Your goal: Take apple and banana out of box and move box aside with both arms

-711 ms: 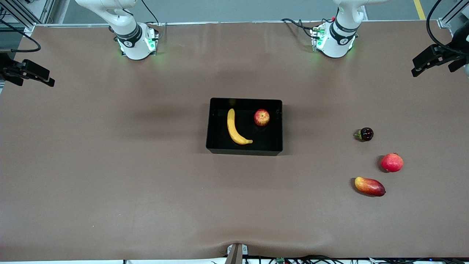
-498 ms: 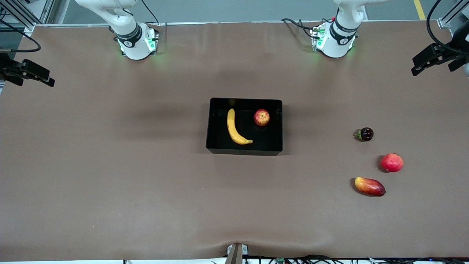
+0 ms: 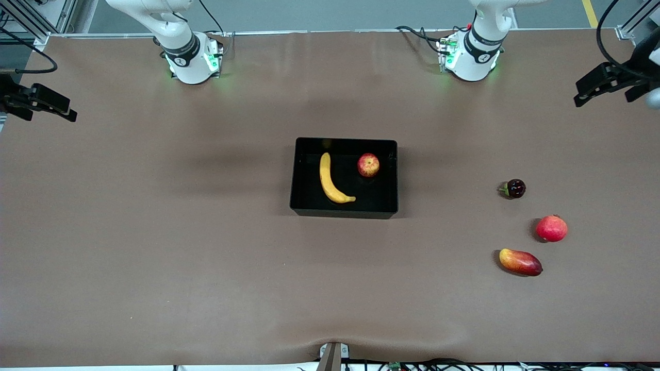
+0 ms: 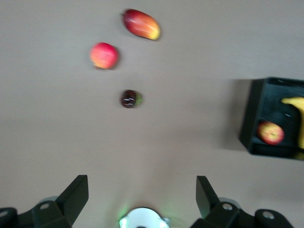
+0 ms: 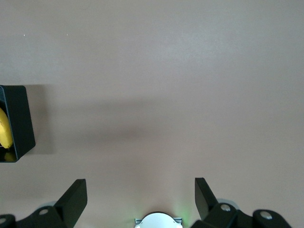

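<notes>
Left gripper (image 4: 141,199) has drifted slightly, fingers spread, high over the table's left-arm end; my right gripper (image 5: 140,199) waits, spread too. Banana (image 3: 330,180) and apple (image 3: 368,165) lie apart in the box (image 3: 344,210).

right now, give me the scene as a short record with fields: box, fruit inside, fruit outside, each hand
box: black box mid-table, open top
inside: banana and apple, apart
outside: dark round fruit, pomegranate, mango on the table, toward the left arm's end
left hand: open, holding nothing, up over the table's end
right hand: open, holding nothing, up over bare table
</notes>
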`<action>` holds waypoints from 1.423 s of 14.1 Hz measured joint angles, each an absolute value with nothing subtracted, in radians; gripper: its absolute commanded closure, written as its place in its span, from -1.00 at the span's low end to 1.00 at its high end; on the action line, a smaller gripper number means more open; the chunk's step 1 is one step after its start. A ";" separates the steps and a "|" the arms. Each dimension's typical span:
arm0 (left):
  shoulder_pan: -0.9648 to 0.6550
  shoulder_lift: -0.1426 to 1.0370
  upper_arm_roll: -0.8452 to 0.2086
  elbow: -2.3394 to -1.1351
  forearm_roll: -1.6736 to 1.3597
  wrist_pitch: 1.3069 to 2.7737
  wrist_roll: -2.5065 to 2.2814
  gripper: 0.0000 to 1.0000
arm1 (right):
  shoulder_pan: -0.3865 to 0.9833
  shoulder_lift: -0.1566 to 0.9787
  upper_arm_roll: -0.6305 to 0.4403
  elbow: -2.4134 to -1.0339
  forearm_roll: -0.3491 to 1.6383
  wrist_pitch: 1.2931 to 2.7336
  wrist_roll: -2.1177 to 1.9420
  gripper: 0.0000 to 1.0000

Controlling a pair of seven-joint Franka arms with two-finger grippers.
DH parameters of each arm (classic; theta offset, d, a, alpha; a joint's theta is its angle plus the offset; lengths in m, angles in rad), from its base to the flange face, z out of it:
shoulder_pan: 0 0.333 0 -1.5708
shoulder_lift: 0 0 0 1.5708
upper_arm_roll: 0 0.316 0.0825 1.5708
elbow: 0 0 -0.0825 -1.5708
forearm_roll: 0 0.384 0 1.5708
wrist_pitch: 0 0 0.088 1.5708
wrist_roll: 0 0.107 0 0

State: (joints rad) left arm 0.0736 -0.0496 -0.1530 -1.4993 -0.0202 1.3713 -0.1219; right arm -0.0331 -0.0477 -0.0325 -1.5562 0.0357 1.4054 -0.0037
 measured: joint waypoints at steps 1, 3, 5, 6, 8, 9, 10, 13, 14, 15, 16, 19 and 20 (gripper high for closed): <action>0.060 -0.027 -0.169 -1.505 -0.042 1.371 -0.145 -1.00 | -0.033 -0.048 -0.033 -1.556 0.036 1.405 -0.004 -1.00; 0.024 0.045 -0.228 -1.512 -0.067 1.385 -0.249 -1.00 | -0.033 -0.048 -0.033 -1.556 0.036 1.405 -0.004 -1.00; -0.024 0.135 -0.287 -1.516 -0.074 1.453 -0.395 -1.00 | -0.033 -0.048 -0.033 -1.557 0.036 1.405 -0.004 -1.00; -0.056 0.180 -0.302 -1.517 -0.074 1.494 -0.472 -1.00 | -0.033 -0.048 -0.033 -1.557 0.036 1.405 -0.004 -1.00; -0.130 0.259 -0.311 -1.521 -0.074 1.579 -0.627 -1.00 | -0.033 -0.048 -0.033 -1.557 0.036 1.405 -0.004 -1.00; -0.172 0.291 -0.312 -1.528 -0.074 1.631 -0.718 -1.00 | -0.033 -0.048 -0.033 -1.556 0.036 1.405 -0.004 -1.00; -0.216 0.316 -0.312 -1.544 -0.074 1.691 -0.810 -1.00 | -0.034 -0.048 -0.033 -1.557 0.036 1.405 -0.004 -1.00; -0.329 0.364 -0.313 -1.627 -0.074 1.859 -0.990 -1.00 | -0.034 -0.048 -0.033 -1.557 0.036 1.405 -0.004 -1.00; -0.352 0.377 -0.312 -1.657 -0.074 1.901 -1.015 -1.00 | -0.034 -0.048 -0.033 -1.556 0.036 1.405 -0.004 -1.00; -0.371 0.392 -0.312 -1.684 -0.068 1.934 -1.032 -1.00 | -0.034 -0.048 -0.033 -1.556 0.036 1.405 -0.004 -1.00; -0.386 0.409 -0.312 -1.705 -0.047 1.958 -1.051 -1.00 | -0.034 -0.048 -0.033 -1.556 0.036 1.405 -0.004 -1.00; -0.423 0.472 -0.311 -1.740 0.008 2.014 -1.102 -1.00 | -0.034 -0.048 -0.033 -1.556 0.036 1.405 -0.004 -1.00; -0.435 0.495 -0.311 -1.743 0.016 2.033 -1.119 -1.00 | -0.034 -0.048 -0.033 -1.556 0.036 1.405 -0.004 -1.00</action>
State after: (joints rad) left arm -0.4349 0.4949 -0.3113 -1.7426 0.0159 2.0325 -1.1190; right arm -0.0336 -0.0481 -0.0332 -1.5565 0.0357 1.4054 -0.0037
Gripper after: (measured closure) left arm 0.000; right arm 0.000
